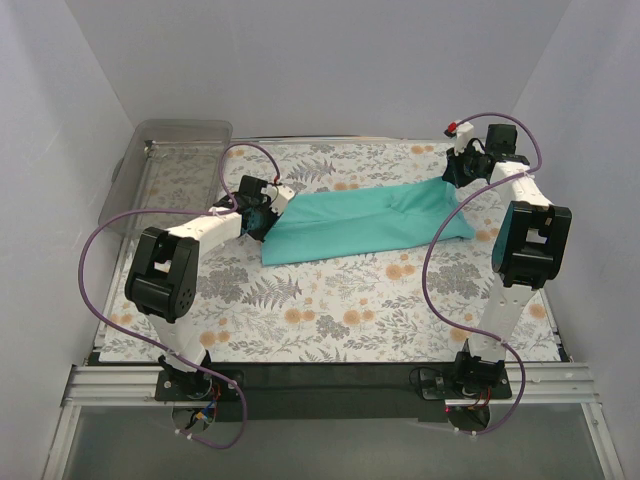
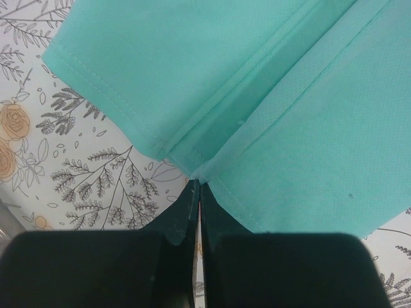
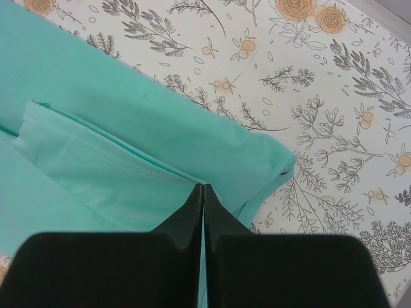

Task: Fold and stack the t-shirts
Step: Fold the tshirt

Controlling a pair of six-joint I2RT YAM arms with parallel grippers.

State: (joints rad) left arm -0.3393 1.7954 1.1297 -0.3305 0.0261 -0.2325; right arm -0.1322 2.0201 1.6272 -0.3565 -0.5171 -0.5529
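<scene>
The teal-green t-shirt [image 1: 365, 225] lies on the table [image 1: 330, 310] as a long folded band. It runs from about 9 o'clock of the table's middle up to about 2 o'clock, slightly slanted, with its right end farther back than its left. In the left wrist view the t-shirt [image 2: 270, 96] shows two stitched hems meeting in a shallow V, with folded layers lying along the seam. In the right wrist view the t-shirt [image 3: 128, 128] shows a turned-over flap with a stitched edge lying on a smooth layer, and its rounded fold corner sits at 3 o'clock of the fingertips.

The left hand [image 1: 268, 220] sits at the band's left end. Its dark fingers are clenched together, the tips pinching the fabric where the two hems meet [image 2: 197, 187]. The right hand [image 1: 456, 185] sits at the band's right end, likewise clenched, its tips nipped on the edge of the folded layers [image 3: 203, 189].

The table wears a floral cloth of grey ferns and orange blooms. A clear plastic bin [image 1: 165, 170] stands at its 10 o'clock corner, well apart from the t-shirt.
</scene>
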